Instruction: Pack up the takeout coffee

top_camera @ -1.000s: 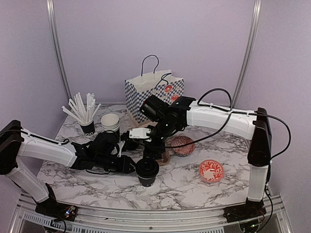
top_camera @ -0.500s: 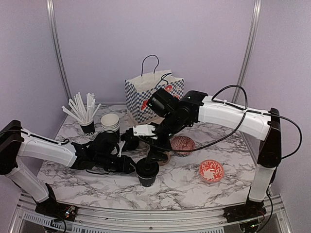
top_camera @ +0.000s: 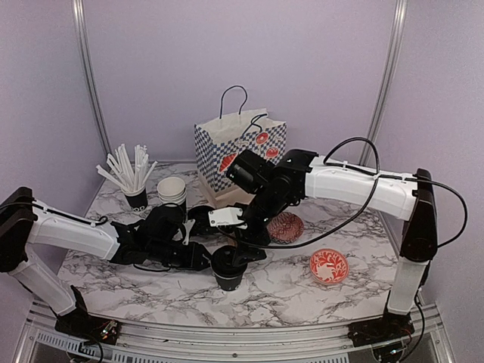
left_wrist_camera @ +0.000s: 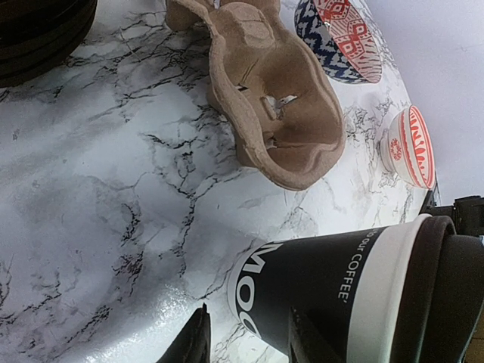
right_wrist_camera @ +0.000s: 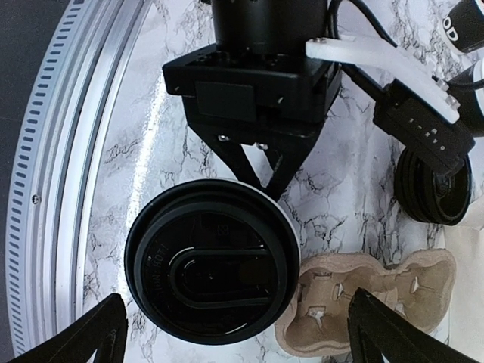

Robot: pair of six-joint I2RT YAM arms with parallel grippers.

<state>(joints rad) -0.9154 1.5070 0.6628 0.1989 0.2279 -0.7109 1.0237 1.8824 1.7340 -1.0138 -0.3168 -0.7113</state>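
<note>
A black coffee cup (top_camera: 227,274) with white lettering (left_wrist_camera: 333,283) stands on the marble near the front edge, a black lid (right_wrist_camera: 208,272) on top. My left gripper (top_camera: 213,261) reaches in from the left and is part shut at the cup's side (left_wrist_camera: 249,344), below the lid. My right gripper (top_camera: 246,251) hangs just above the lid, wide open and empty (right_wrist_camera: 242,333); its fingertips (right_wrist_camera: 98,333) straddle the cup. A brown cardboard cup carrier (right_wrist_camera: 363,302) lies empty right beside the cup (left_wrist_camera: 272,98).
A blue-and-white checked paper bag (top_camera: 238,144) stands at the back. A cup of white straws (top_camera: 130,178) and stacked cups (top_camera: 172,189) are back left. A stack of black lids (right_wrist_camera: 431,189) lies near the carrier. Red patterned bowls (top_camera: 287,225) (top_camera: 329,265) sit to the right.
My right arm has swung to the right and its wrist has turned above the lidded cup. My left arm and the cup have stayed in place.
</note>
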